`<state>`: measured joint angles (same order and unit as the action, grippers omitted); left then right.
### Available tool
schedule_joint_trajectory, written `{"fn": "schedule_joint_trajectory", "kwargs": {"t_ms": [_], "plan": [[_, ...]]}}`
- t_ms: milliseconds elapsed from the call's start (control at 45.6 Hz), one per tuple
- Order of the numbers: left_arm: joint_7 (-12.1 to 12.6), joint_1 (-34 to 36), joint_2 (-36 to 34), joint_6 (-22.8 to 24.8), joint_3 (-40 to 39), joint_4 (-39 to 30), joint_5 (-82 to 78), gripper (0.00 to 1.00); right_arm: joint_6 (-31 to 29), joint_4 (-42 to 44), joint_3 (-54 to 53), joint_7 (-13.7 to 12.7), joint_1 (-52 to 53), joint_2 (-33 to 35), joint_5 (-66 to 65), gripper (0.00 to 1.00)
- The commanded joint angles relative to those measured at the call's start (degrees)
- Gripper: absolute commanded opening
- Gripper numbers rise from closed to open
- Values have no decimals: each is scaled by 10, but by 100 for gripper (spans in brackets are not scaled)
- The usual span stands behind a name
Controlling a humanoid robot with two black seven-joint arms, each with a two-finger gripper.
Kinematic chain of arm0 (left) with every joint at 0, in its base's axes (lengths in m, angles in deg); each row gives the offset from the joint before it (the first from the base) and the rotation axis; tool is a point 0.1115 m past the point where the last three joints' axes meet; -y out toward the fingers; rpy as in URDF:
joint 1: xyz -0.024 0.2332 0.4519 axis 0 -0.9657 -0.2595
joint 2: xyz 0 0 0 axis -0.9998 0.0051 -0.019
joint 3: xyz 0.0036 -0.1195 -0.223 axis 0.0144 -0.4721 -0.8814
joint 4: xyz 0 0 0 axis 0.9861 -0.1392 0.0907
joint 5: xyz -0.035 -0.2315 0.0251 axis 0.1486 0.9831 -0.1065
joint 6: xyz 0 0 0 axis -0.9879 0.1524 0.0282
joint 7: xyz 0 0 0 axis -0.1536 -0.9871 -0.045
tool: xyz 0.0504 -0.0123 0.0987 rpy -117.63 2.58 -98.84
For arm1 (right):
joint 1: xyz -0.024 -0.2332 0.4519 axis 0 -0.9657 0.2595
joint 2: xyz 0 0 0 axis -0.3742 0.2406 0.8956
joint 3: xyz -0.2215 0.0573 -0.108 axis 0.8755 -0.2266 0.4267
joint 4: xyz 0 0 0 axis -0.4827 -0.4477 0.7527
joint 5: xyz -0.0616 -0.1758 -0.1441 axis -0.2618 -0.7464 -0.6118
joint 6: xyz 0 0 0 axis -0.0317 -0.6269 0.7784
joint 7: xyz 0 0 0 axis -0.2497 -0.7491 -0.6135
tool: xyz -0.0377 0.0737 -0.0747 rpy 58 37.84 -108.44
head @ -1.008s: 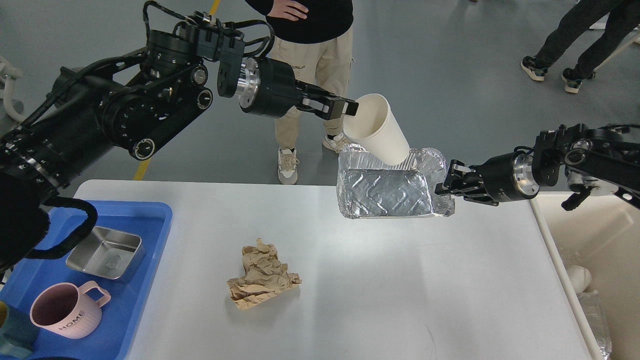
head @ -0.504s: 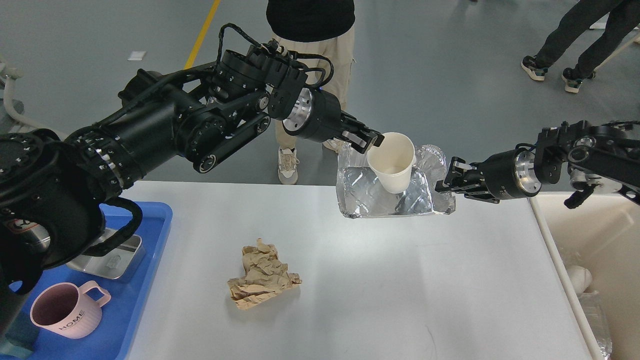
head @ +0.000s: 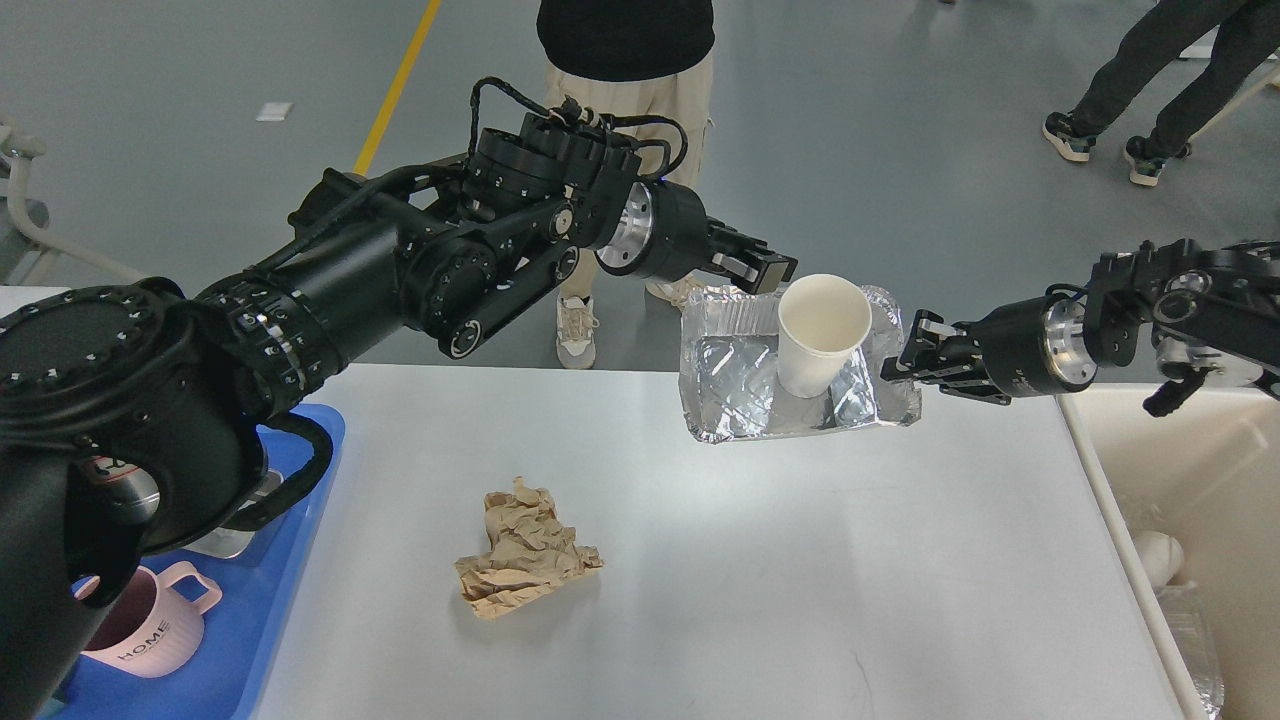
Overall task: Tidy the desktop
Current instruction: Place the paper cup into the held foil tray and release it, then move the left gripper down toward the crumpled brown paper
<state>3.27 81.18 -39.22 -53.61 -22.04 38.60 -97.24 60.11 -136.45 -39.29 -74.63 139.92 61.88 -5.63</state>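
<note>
Our right claw [head: 912, 352] pinches the foil tray [head: 790, 395] above the counter's [head: 750, 560] far edge, paper cup [head: 820, 335] standing inside. Our left claw [head: 772, 272] sits beside the cup's rim; we cannot tell its spread. We should keep the tray level while carrying.

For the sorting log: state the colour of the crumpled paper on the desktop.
Light brown, kraft-like crumpled paper, lying on the white desktop; head view.
</note>
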Motion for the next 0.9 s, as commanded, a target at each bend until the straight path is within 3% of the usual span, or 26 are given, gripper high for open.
{"fn": "schedule_joint_trajectory", "kwargs": {"t_ms": [0, 307, 373, 482, 570, 723, 877], "plan": [[3, 0, -6, -2, -10, 1, 60, 93, 0, 1, 2, 0, -1, 0, -1, 0], [12, -3, -74, -4, -5, -3, 226, 97, 0, 1, 3, 0, -2, 0, 0, 0], [37, -9, -99, -4, -4, -4, 230, 97, 0, 1, 3, 0, -3, 0, 0, 0], [102, -31, -145, 1, -10, -7, 232, 97, 0, 1, 3, 0, -3, 0, 0, 0], [121, -54, -181, 10, -10, -22, 234, 97, 0, 1, 2, 0, -3, -1, 0, 0], [118, -129, -311, 70, -13, -146, 233, 97, 0, 2, 3, 0, -3, -3, 0, 0], [118, -206, -430, 76, -37, -297, 232, 97, 0, 4, 2, 0, -6, -5, -1, 0]]}}
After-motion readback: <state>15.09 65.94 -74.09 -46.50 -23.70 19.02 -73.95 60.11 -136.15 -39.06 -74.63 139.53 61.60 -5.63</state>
